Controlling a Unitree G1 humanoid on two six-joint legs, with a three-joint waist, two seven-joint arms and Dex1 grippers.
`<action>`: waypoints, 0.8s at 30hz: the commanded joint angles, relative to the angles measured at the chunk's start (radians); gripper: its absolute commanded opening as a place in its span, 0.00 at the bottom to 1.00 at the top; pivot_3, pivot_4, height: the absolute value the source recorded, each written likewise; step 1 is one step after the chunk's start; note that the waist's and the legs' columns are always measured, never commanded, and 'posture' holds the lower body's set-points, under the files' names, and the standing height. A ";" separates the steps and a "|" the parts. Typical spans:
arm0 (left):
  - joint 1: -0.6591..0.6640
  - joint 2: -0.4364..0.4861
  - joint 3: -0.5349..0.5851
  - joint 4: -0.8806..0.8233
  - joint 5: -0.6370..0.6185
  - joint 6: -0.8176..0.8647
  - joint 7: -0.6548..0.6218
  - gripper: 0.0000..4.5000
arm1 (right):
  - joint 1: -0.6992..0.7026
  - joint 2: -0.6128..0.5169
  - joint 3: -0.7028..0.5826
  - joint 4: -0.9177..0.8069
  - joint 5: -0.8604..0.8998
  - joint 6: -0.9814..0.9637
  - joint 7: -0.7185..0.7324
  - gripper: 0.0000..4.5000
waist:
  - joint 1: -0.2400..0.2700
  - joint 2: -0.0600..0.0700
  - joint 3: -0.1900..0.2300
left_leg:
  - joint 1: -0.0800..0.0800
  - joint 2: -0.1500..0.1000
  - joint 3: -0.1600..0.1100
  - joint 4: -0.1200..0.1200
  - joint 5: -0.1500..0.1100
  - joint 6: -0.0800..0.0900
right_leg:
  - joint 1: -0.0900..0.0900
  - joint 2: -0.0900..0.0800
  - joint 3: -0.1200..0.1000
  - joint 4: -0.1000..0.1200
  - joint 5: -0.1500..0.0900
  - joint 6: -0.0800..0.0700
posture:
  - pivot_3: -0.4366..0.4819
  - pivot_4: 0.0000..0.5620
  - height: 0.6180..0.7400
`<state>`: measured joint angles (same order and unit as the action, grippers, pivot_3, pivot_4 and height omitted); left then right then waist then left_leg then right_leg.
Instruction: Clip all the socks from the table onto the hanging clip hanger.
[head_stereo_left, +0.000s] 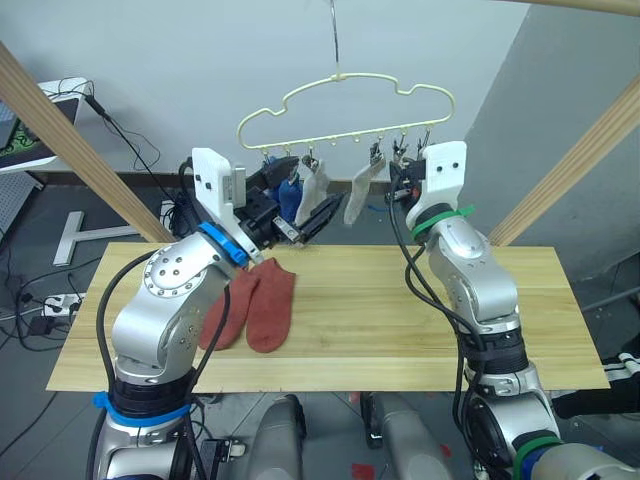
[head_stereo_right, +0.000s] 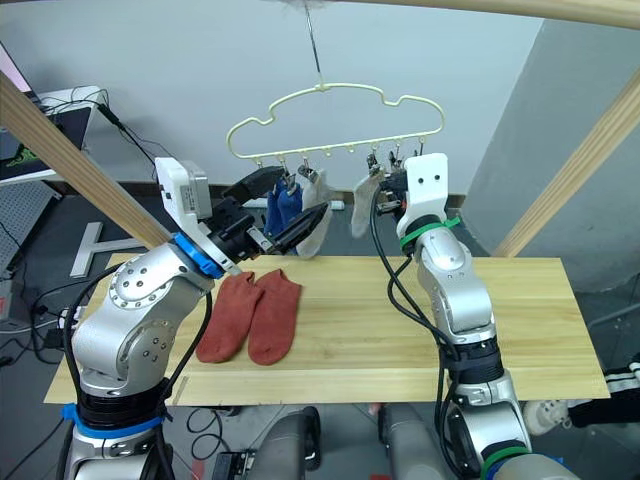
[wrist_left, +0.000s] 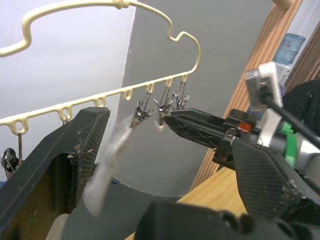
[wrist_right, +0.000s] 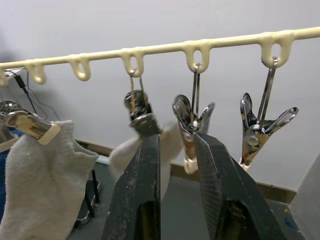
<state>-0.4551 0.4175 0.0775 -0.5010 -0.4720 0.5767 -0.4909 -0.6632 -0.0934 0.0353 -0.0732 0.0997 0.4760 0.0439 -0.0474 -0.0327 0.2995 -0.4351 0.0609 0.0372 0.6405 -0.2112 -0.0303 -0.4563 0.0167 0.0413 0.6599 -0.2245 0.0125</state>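
Note:
The cream clip hanger (head_stereo_left: 345, 85) hangs over the table (head_stereo_left: 400, 330). Clipped to it are blue socks (head_stereo_left: 289, 197) and two grey socks (head_stereo_left: 320, 178), (head_stereo_left: 358, 195). Two rust-red socks (head_stereo_left: 272, 305) lie side by side on the left half of the table. My left gripper (head_stereo_left: 312, 188) is raised under the hanger and wide open, with the left grey sock between its fingers (wrist_left: 75, 150). My right gripper (wrist_right: 177, 142) is up at the clip row. Its fingers stand a narrow gap apart, with the lower end of a metal clip (wrist_right: 191, 120) in that gap, beside the clip holding the right grey sock.
Slanted wooden frame beams stand at the left (head_stereo_left: 60, 130) and right (head_stereo_left: 570, 180). A white desk (head_stereo_left: 40, 125) and floor cables lie beyond the table's left end. Bare clips (wrist_right: 260, 125) hang at the hanger's right end. The table's right half is bare wood.

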 joint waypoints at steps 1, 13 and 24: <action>-0.010 0.012 0.017 -0.040 -0.022 0.001 0.005 1.00 | -0.039 0.008 -0.019 0.024 -0.018 -0.057 -0.016 0.24 | 0.003 0.000 0.000 | 0.000 0.000 0.000 0.000 0.000 0.000 | 0.000 0.000 0.000 0.000 0.000 0.000 | 0.51 0.54 1.00; -0.020 0.024 0.020 -0.040 -0.033 0.008 0.010 1.00 | -0.093 0.025 -0.022 0.115 -0.032 -0.118 -0.031 0.24 | 0.016 0.000 0.000 | 0.000 0.000 0.000 0.000 0.000 0.000 | 0.000 0.000 0.000 0.001 0.000 0.000 | 0.52 0.55 1.00; -0.034 0.025 0.021 -0.044 -0.040 0.014 0.024 1.00 | -0.127 0.030 -0.025 0.164 -0.064 -0.152 -0.044 0.24 | 0.017 0.001 0.001 | 0.000 0.000 -0.001 0.000 0.000 0.000 | 0.000 0.000 0.000 0.001 0.000 0.000 | 0.53 0.56 1.00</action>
<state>-0.4778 0.4333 0.0824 -0.5012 -0.4976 0.6014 -0.4695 -0.7712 -0.0619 0.0200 0.1068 0.0488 0.3541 0.0091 -0.0303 -0.0322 0.3003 -0.4352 0.0610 0.0357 0.6409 -0.2112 -0.0303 -0.4561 0.0166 0.0410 0.6608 -0.2245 0.0124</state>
